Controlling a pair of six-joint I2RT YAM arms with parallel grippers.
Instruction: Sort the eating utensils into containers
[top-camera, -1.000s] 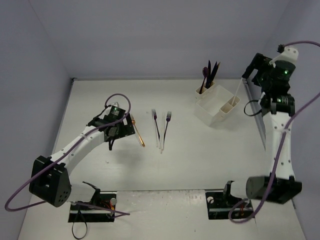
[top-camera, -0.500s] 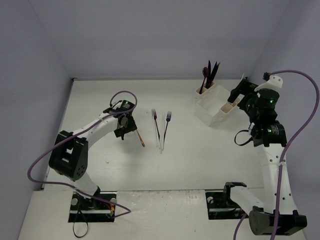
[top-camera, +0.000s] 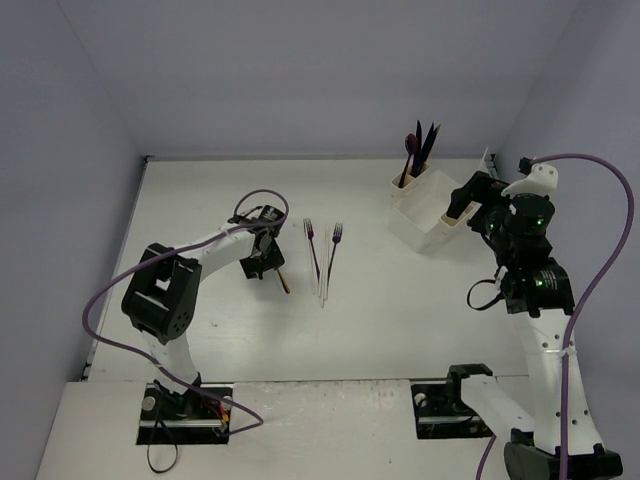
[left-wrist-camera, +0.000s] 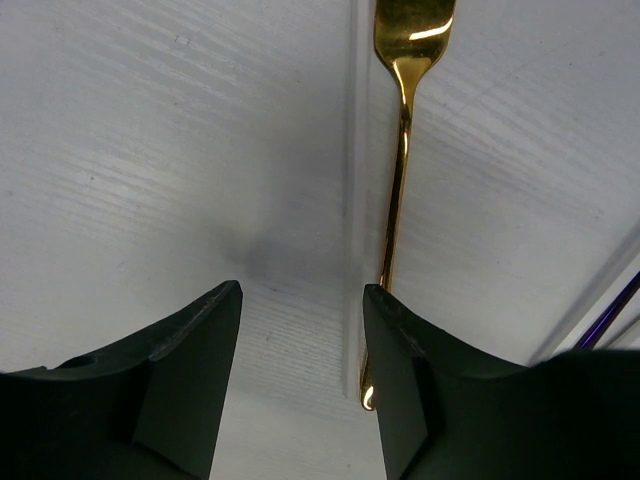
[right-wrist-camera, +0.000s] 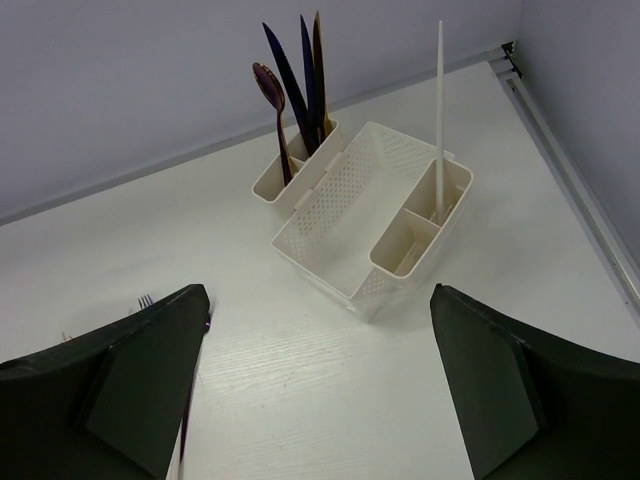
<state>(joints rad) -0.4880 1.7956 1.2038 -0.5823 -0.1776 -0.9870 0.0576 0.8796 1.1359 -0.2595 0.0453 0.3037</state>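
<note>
A gold utensil (left-wrist-camera: 398, 190) lies on the table beside a clear white one (left-wrist-camera: 352, 200). My left gripper (left-wrist-camera: 302, 295) is low over their near ends, jaws partly apart. The gold handle's tip rests against the inner edge of the right finger (left-wrist-camera: 400, 380), and the left finger touches nothing. From above, the left gripper (top-camera: 262, 260) sits at the gold utensil (top-camera: 282, 280). The white containers (right-wrist-camera: 330, 215) hold dark utensils (right-wrist-camera: 300, 70) in a back cup and a clear white utensil (right-wrist-camera: 439, 110) in a right cup. My right gripper (right-wrist-camera: 318, 320) hangs open and empty in front of them.
Two dark forks (top-camera: 311, 243) (top-camera: 334, 243) and clear white utensils (top-camera: 322, 282) lie mid-table, right of the left gripper. The organizer (top-camera: 420, 228) stands at the back right, near the right gripper (top-camera: 463, 203). A metal rail (right-wrist-camera: 560, 170) runs along the table's right edge.
The left arm swung right onto the gold utensil and its jaws narrowed. The right arm drew back and lower from the right cup, leaving the clear white utensil standing in it.
</note>
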